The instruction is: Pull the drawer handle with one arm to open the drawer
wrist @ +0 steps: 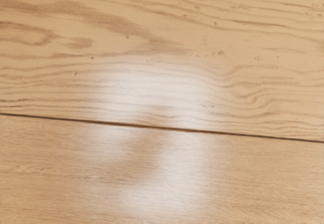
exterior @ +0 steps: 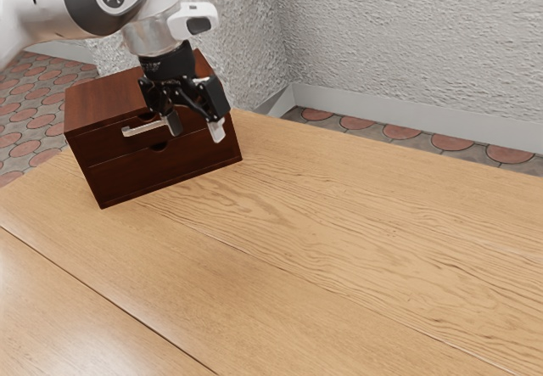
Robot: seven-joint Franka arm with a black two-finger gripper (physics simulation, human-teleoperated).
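Observation:
A dark brown wooden drawer box (exterior: 102,100) stands on the table at the exterior view's upper left. Its upper drawer front (exterior: 110,143) carries a silver bar handle (exterior: 138,127) and looks flush with the box. My black gripper (exterior: 195,126) hangs in front of the box's right half, open, with nothing between its fingers. One fingertip (exterior: 174,124) sits right by the handle's right end; whether it touches is unclear. The other fingertip (exterior: 217,131) hangs off to the right of it.
The light oak table (exterior: 339,240) spreads wide toward the exterior view's right and front. A seam between planks (wrist: 162,128) crosses the wood under my hand. A rough white wall (exterior: 407,28) stands behind, with tiled floor past the table's edge.

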